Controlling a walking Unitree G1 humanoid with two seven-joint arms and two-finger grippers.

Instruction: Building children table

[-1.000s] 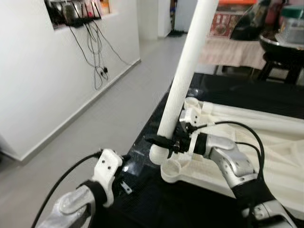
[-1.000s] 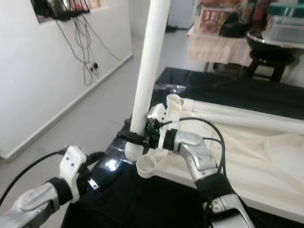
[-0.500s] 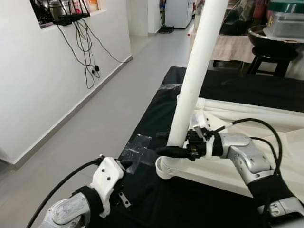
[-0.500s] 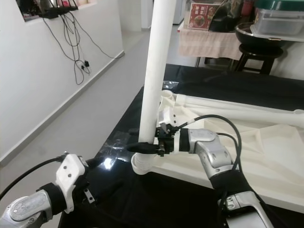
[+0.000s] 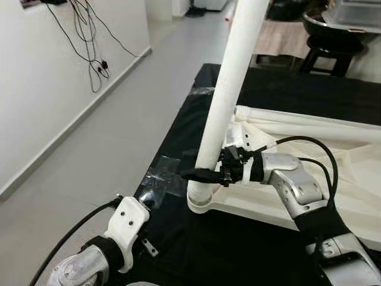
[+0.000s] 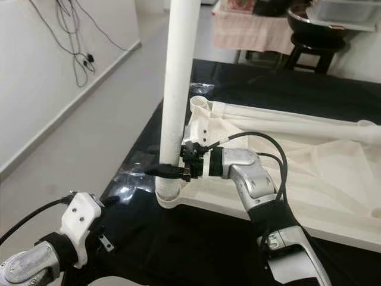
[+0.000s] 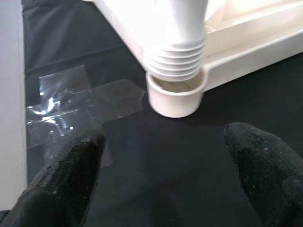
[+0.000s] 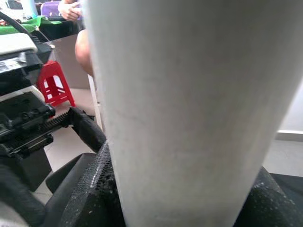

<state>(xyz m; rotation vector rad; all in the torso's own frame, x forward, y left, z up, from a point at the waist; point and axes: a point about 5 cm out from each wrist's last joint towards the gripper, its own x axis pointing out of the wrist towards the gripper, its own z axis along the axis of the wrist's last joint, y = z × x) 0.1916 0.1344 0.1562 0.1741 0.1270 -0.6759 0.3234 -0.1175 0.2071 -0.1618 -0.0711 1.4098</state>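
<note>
Since 1 second ago the white table leg has moved from just beside the corner socket to just over its mouth, and the camera has dipped too, so the wall and cables sit higher in the head views. The leg now stands nearly upright, leaning slightly away from the robot, with its ribbed threaded end just over the mouth of the round socket at the near corner of the upturned white tabletop. The right gripper holds the leg low down, just above the threads; its 2 black fingers are closed around the tube, one finger showing across the front of it. The right arm reaches in from the lower right, forearm roughly level, wrist bent toward the leg, a black cable looping over it. The left gripper hangs low at the near edge of the bench, which is draped in black cloth, and its fingers are spread wide, holding nothing, pointing at the socket from a little way off. A patch of clear tape lies on the cloth beside the socket. 2 more white legs lie flat along the far side of the tabletop.
</note>
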